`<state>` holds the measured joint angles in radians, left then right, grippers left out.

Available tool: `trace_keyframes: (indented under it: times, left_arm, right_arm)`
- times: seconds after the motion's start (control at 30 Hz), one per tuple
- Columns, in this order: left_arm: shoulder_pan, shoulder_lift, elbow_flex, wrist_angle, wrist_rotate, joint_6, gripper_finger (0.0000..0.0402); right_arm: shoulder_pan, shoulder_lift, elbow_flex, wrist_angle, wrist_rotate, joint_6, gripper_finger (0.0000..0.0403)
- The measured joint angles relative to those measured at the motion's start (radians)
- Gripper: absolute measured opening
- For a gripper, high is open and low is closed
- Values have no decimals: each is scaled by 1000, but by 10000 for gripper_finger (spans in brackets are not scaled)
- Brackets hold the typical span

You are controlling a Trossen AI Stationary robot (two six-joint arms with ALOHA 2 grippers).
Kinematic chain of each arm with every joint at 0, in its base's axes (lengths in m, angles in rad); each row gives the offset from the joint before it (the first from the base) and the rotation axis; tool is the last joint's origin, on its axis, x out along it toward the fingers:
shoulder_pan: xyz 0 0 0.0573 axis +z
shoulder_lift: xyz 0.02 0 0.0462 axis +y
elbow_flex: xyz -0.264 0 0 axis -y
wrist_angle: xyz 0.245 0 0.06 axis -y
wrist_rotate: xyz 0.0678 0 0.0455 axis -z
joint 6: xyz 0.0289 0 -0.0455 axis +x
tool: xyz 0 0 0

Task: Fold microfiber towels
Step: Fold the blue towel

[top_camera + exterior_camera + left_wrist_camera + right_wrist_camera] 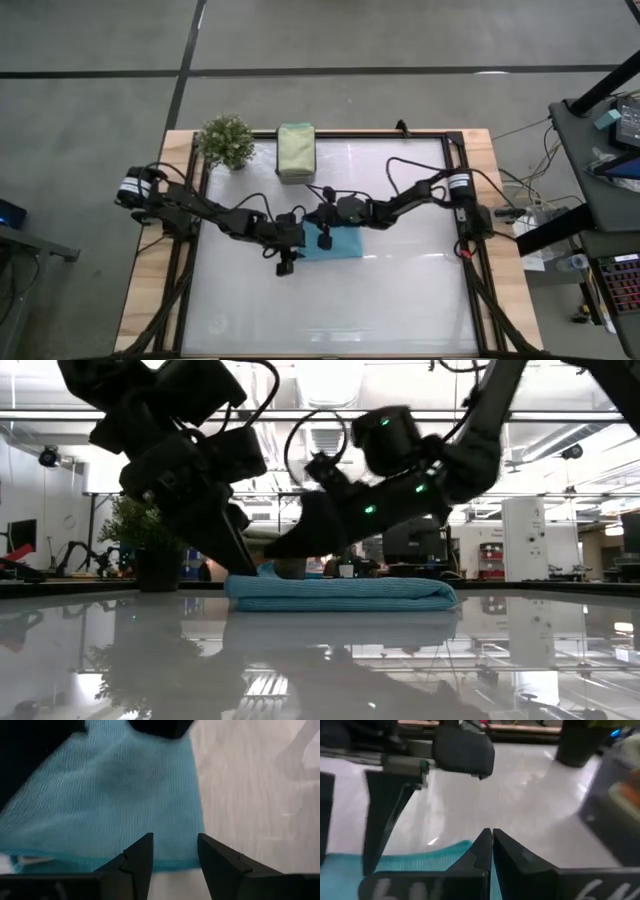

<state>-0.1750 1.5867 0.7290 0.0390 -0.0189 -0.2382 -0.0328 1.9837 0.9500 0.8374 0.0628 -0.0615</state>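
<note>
A light blue microfiber towel (338, 245) lies folded flat on the white table top (400, 300); it also shows in the low view (340, 593). My left gripper (286, 264) is open at the towel's near left corner; its fingers (145, 857) stand low over the towel's edge (175, 865). My right gripper (325, 239) is shut over the towel's left part (445, 852). A stack of folded sage green towels (295, 150) lies at the table's far edge. No orange towel shows clearly. My left gripper stands open, slanting down over the blue towel's near left corner (192, 862); I cannot tell whether its fingertips touch the cloth. My right gripper's shut fingers (491, 840) come slanting down from the right onto the top of the towel's left part (285, 572). Whether a layer is caught between them cannot be told. The towel lies flat on the table.
A small potted plant (227, 140) stands at the far left corner, beside the green stack. The dark frame rails (465, 200) run along the table's sides. The white top shows bare on the near half and to the right of the blue towel.
</note>
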Motion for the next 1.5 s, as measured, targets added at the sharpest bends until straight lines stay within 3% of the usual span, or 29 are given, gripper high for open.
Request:
trace_keyframes:
  times: [0.33,0.53,0.7,1.03,1.2,1.5]
  left_arm:
    - [1,31,-32,74,21,-22,138]
    - [11,81,-36,141,73,-61,138]
    - [22,27,-36,124,81,-44,138]
    - [23,-160,-36,-5,77,-44,138]
    - [23,-223,-36,-2,-1,-36,138]
    - [23,-185,-38,4,-162,-8,138]
  right_arm:
    - [-55,131,80,4,-36,69,8]
    - [-66,126,67,3,-39,69,8]
    - [-65,37,48,-44,-45,61,8]
    - [-64,-316,43,-605,-46,76,9]
    - [-61,-463,42,-861,-98,82,16]
    - [-56,-556,37,-1205,-230,444,96]
